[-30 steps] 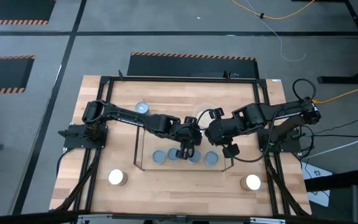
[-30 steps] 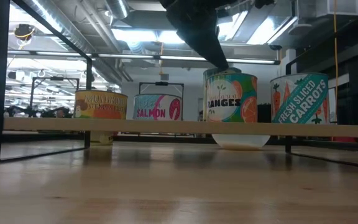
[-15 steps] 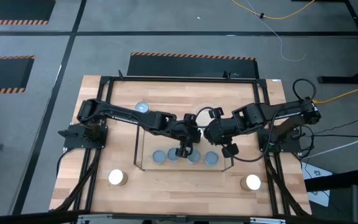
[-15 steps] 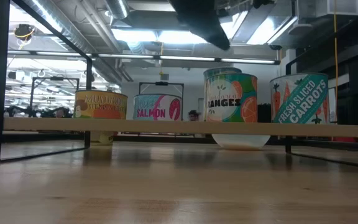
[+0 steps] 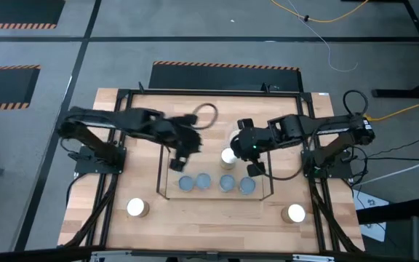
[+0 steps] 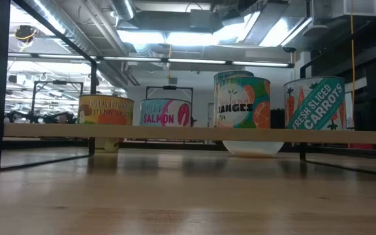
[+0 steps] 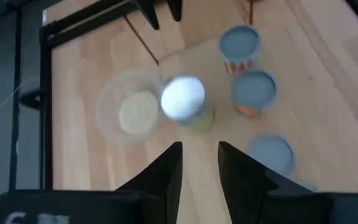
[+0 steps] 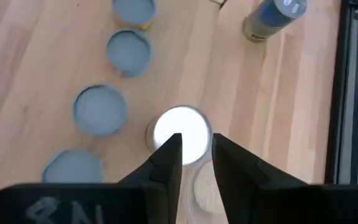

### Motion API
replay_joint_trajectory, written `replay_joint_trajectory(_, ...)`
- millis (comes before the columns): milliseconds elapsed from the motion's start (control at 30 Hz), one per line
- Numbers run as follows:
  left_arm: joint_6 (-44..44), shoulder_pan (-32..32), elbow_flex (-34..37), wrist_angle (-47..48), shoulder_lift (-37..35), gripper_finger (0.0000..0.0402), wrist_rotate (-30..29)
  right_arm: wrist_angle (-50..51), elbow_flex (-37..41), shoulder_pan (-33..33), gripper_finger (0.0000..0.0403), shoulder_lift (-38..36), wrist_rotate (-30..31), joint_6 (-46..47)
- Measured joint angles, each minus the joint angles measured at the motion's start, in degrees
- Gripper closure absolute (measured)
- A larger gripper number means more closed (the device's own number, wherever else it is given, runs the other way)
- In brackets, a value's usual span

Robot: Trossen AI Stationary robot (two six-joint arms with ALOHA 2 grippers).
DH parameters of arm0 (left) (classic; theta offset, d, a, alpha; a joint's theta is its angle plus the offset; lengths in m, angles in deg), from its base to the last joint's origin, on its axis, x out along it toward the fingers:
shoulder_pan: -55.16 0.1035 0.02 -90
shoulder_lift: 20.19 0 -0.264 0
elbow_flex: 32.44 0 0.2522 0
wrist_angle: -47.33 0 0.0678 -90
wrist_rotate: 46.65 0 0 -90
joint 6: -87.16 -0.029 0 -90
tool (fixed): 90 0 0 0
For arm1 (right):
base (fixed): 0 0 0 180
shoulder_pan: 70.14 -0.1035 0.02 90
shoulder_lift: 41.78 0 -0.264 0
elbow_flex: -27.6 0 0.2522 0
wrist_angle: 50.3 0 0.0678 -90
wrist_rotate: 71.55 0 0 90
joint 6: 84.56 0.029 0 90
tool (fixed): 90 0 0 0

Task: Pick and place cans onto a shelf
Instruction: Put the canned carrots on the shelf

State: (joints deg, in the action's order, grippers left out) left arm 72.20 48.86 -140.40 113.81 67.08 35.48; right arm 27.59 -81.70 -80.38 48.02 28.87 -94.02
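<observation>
We look down on a pale wooden plank counter (image 5: 217,225) edged by a black metal frame, set on a grey floor (image 5: 195,29) with orange-and-black hazard strips and a loose yellow cable (image 5: 318,18). From counter height the room behind shows bright ceiling lights, pipes and ducts. The low black-rod shelf (image 5: 217,198) sits mid-counter, and its flat top appears edge-on as a pale strip (image 6: 188,132). Four cans with pale blue-silver lids stand in a row on it. Their printed labels read mushroom (image 6: 106,109), salmon (image 6: 166,112), oranges (image 6: 242,101) and fresh sliced carrots (image 6: 315,103). A fifth can with a bright white round lid (image 5: 228,155) stands behind that row, just beside a clear round dish of tan contents (image 7: 132,112). The right pincer (image 8: 196,140) hangs directly over this white lid, its two dark fingers parted by a narrow gap through which the lid shows. They do not touch it. The left pincer (image 7: 199,146) is near the shelf's left end, its fingers apart with nothing between them. Two more white-lidded cans stand near the front corners of the counter, one on the left (image 5: 136,208) and one on the right (image 5: 295,213). A blue-sided can (image 8: 272,18) stands farther back.
</observation>
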Motion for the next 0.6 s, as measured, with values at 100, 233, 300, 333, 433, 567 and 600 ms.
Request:
replay_joint_trajectory(100, 1.6, 0.0, 4.3, 1.0, -6.6, 0.0305, 0.1, -2.6, 2.3, 1.4, 0.0311, 0.0, -1.8, 0.4)
replay_joint_trajectory(233, 5.2, -0.3, 15.0, -2.3, -17.1, 0.0305, 0.3, -8.8, 6.3, 2.5, 0.0311, 0.0, -4.5, 1.7)
replay_joint_trajectory(300, 7.2, -0.7, 21.0, -5.8, -21.9, 0.0305, 0.3, -12.4, 8.1, 2.8, 0.0311, 0.0, -4.5, 1.7)
replay_joint_trajectory(333, 7.9, -1.0, 23.9, -7.3, -24.1, 0.0305, 0.3, -14.1, 9.0, 2.8, 0.0311, 0.0, -4.5, 1.6)
replay_joint_trajectory(433, 10.2, -1.8, 31.4, -12.0, -30.3, 0.0305, 0.3, -18.2, 11.6, 2.8, 0.0311, 0.0, -4.6, 1.6)
replay_joint_trajectory(567, 11.9, -2.6, 38.8, -16.9, -36.5, 0.0305, 0.2, -22.2, 15.5, 2.8, 0.0311, 0.0, -4.7, 1.8)
replay_joint_trajectory(600, 11.9, -2.7, 40.3, -17.7, -37.7, 0.0305, 0.0, -22.8, 16.4, 2.7, 0.0311, 0.0, -4.7, 2.3)
